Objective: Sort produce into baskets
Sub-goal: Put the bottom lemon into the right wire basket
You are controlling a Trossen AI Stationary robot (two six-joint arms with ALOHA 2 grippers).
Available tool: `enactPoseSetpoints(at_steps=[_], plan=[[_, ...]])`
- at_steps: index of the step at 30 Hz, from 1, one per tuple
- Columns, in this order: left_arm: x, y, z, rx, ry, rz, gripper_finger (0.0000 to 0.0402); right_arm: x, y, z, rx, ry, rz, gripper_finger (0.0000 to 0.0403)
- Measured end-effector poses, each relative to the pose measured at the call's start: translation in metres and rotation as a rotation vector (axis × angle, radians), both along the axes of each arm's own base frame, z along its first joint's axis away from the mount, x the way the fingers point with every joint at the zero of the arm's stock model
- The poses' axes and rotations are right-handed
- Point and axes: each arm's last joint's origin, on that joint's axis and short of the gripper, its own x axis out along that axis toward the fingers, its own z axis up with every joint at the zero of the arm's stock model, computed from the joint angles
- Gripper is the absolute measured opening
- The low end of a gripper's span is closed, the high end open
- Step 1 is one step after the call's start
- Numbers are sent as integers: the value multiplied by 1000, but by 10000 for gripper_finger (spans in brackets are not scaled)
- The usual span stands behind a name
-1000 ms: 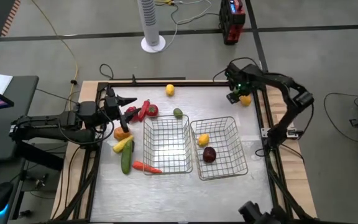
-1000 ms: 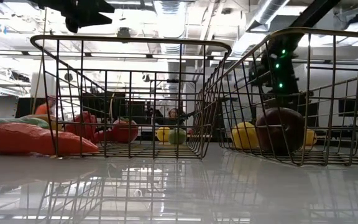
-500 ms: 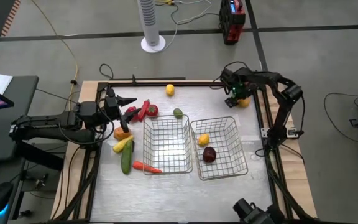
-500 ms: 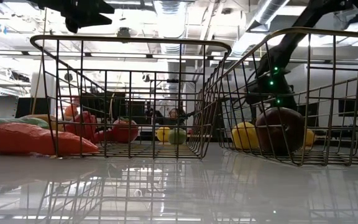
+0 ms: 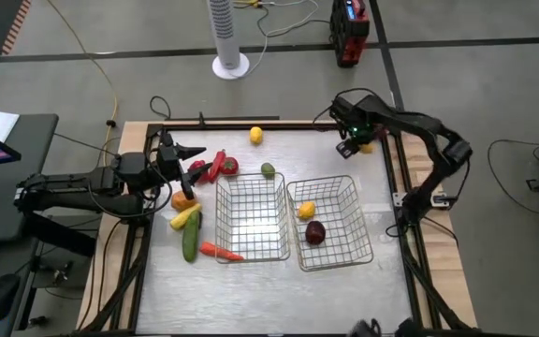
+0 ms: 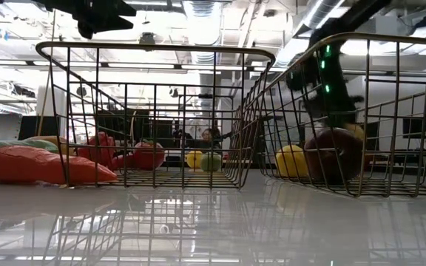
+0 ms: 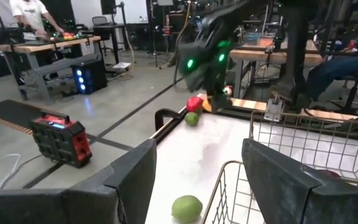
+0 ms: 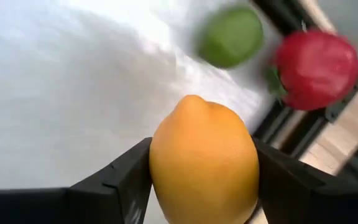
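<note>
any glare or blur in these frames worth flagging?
Low view: the glossy table mirrors the baskets and ceiling lights. Right wrist view: the lemon in the right gripper is sharp; the lime and red fruit behind are soft.

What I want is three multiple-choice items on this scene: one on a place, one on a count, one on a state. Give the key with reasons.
1. Where is the dark plum?
A. In the right basket
B. In the left basket
C. Beside the carrot

2. How many pieces lie in the right basket?
A. None
B. Two
C. Five

3. What is the right gripper doing?
A. Open above a basket
B. Shut on an orange-yellow lemon
C. Shut on a carrot

Key: A, the plum sits inside the right basket's mesh; B, only a yellow lemon and the plum lie there; B, both fingers press the orange-yellow lemon's sides.
</note>
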Motion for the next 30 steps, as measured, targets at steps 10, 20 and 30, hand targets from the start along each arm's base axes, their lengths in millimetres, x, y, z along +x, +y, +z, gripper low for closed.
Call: enactPoseSetpoints(at_steps=[10, 20, 30], plan=[[0, 0, 0, 1, 0, 0, 224, 29, 108, 80, -26, -491, 291, 273], [0, 0, 0, -22, -11, 2, 224, 46, 179, 83, -50, -488, 499, 276], [0, 0, 0, -17, -7, 2, 224, 52, 161, 74, -62, -448, 464, 277]])
